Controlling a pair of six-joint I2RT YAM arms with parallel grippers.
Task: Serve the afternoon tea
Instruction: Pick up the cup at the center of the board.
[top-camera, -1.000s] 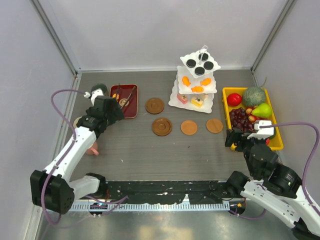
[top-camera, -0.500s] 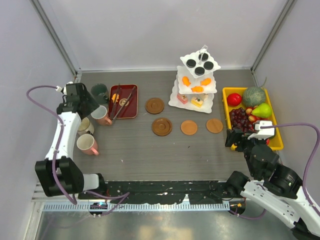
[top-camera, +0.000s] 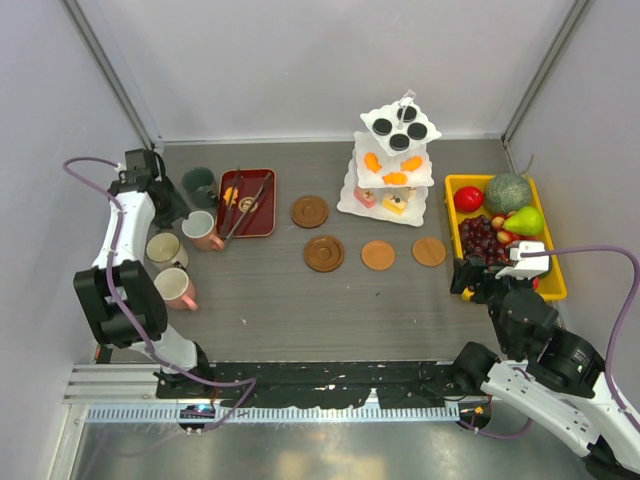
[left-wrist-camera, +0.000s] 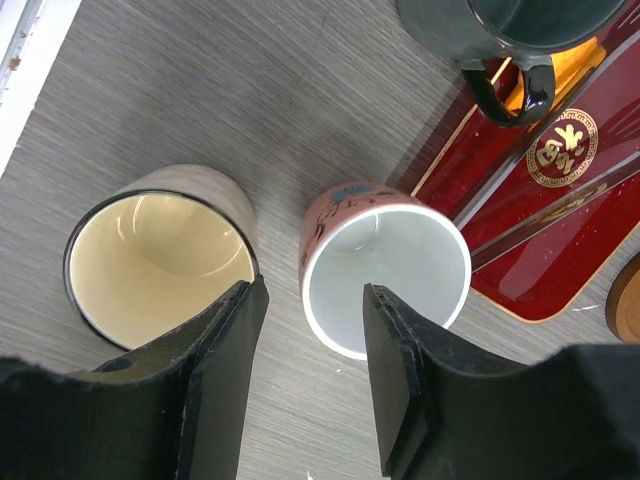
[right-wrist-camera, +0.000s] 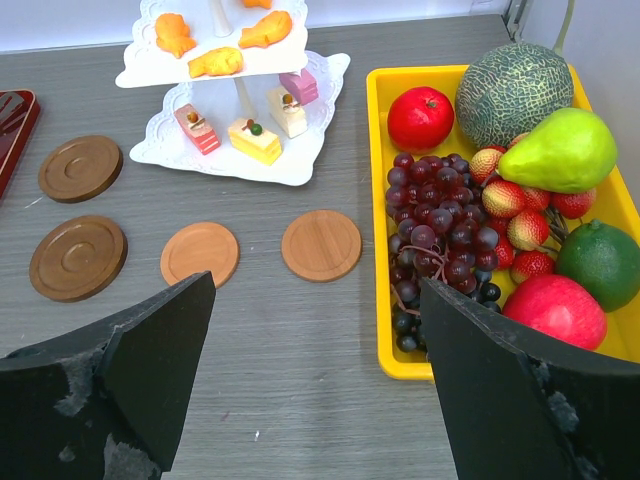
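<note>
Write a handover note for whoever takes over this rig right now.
Left gripper open, jaws astride the rim of the white-lined pink mug, next to the cream mug.
Right gripper open, empty, beside the yellow fruit tray.
Sweets sit on the white three-tier stand.
Done: nothing placed; four round brown coasters bare.
To do: probably move four mugs, including the dark green mug and second pink mug, onto coasters.

The left arm is reaching forward along the far left, its wrist bending inward. The left gripper is pointing down at a tilt, jaws partly apart. The right arm is sitting folded low near its base, with the right gripper facing forward, jaws spread wide.
</note>
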